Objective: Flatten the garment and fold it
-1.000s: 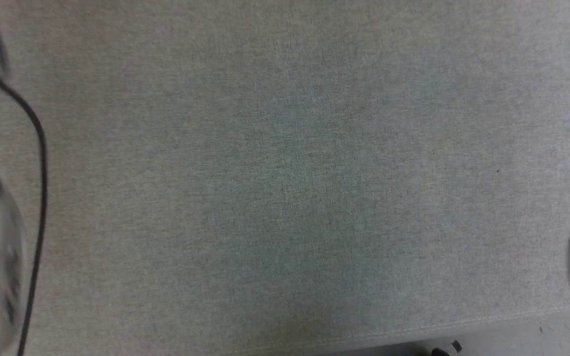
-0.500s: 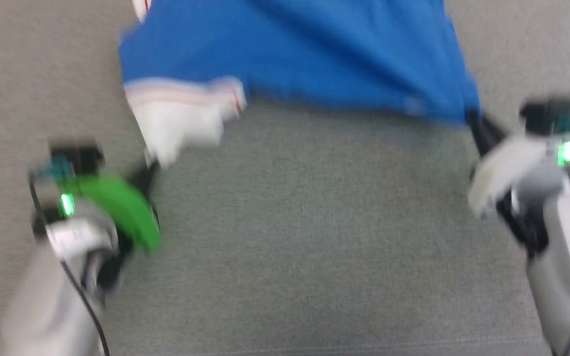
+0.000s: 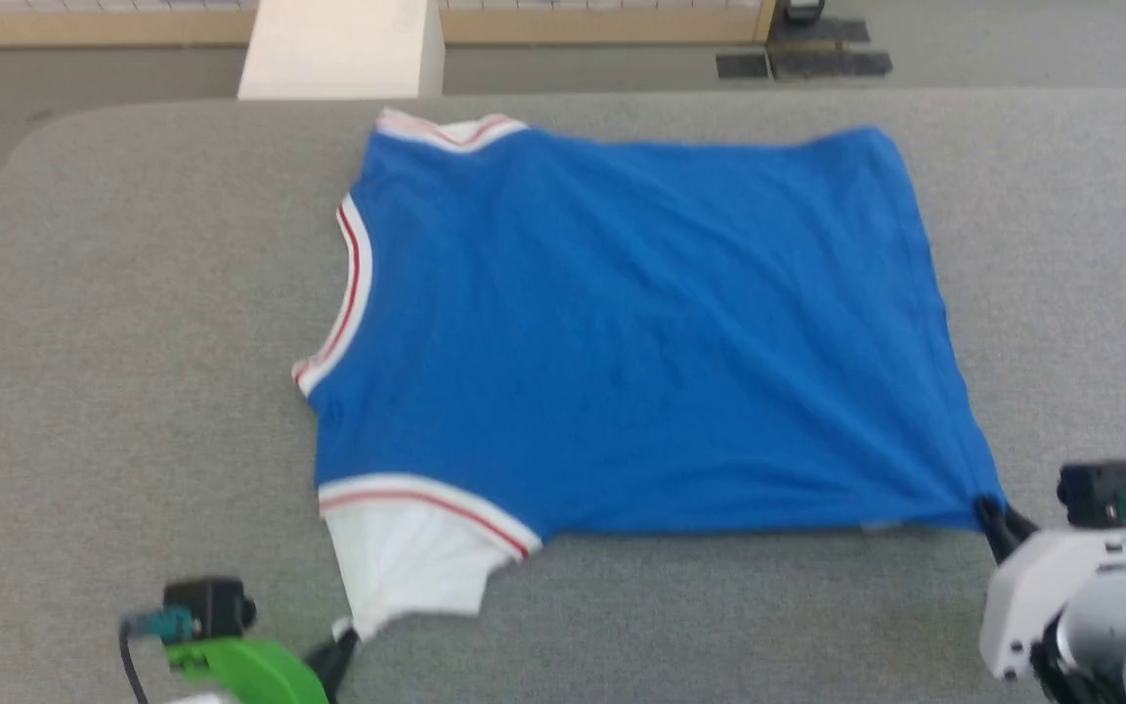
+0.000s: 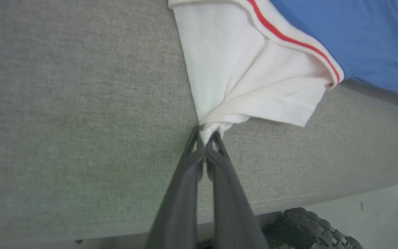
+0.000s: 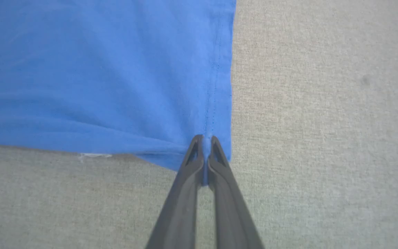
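Blue garment (image 3: 622, 332) is lying spread on grey table (image 3: 133, 293); your left gripper (image 4: 204, 135) is pinching its sleeve (image 4: 240, 69), right gripper (image 5: 204, 138) its hem (image 5: 216, 86).

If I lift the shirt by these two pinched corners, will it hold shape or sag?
Likely sags: the garment is soft, gathering into folds where the left claw pinches its white sleeve. Probably light: the right claw, pinching just the hem corner, pulls creases across it. It may drag rather than slide on the grey fabric tabletop.
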You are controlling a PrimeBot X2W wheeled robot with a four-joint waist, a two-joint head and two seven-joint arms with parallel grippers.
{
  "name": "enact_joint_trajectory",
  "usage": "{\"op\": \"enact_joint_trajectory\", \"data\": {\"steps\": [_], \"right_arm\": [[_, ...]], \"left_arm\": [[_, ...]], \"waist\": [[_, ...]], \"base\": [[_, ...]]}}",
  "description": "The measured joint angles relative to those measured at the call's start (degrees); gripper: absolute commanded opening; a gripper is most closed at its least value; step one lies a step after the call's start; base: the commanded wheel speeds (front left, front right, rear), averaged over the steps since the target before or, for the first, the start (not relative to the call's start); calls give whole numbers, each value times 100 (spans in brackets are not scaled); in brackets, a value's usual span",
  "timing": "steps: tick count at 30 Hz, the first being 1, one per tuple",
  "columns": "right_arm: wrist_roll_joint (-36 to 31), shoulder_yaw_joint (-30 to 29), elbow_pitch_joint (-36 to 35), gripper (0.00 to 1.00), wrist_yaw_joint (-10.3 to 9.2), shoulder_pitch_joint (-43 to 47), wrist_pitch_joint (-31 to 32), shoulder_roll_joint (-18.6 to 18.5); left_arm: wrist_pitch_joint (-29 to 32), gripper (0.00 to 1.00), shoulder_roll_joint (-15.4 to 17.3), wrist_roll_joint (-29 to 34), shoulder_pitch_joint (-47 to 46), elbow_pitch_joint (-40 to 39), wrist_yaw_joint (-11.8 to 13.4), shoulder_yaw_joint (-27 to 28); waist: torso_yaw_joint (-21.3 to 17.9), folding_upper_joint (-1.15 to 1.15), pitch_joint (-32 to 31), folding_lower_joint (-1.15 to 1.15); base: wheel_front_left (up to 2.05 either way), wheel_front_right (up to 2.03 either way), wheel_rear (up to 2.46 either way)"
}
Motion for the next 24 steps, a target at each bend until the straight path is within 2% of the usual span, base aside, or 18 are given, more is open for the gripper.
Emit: {"op": "enact_joint_trajectory", "data": {"steps": [4,6,11,15,18,24], "right_arm": [[-43,-151,-158,0,0,431,-5,96],[-63,-204,-234,0,-1,605,-132,186],[-218,-257,-342,0,0,717,-1158,426],[-346,-325,-301,0,0,717,-2042,625],[-383,-308,-204,0,-1,716,-2404,714],[-401,-248,-81,0,0,550,-2560,782]], "left_arm": [[-110,0,-36,35,420,-236,100,-104],[-377,0,-53,276,488,-321,109,-175],[-1390,0,-155,1082,393,-218,-37,-452],[-2370,0,-365,1662,62,-154,-32,-530],[-2886,0,-460,1945,-230,-148,18,-516],[-3149,0,-520,2248,-854,-153,16,-406]], "waist": [[43,0,-162,0],[82,0,-195,0],[139,0,-187,0],[132,0,-161,0],[106,0,-138,0],[31,0,-51,0]], "base": [[0,0,0],[0,0,0],[0,0,0],[0,0,0],[0,0,0],[0,0,0]]}}
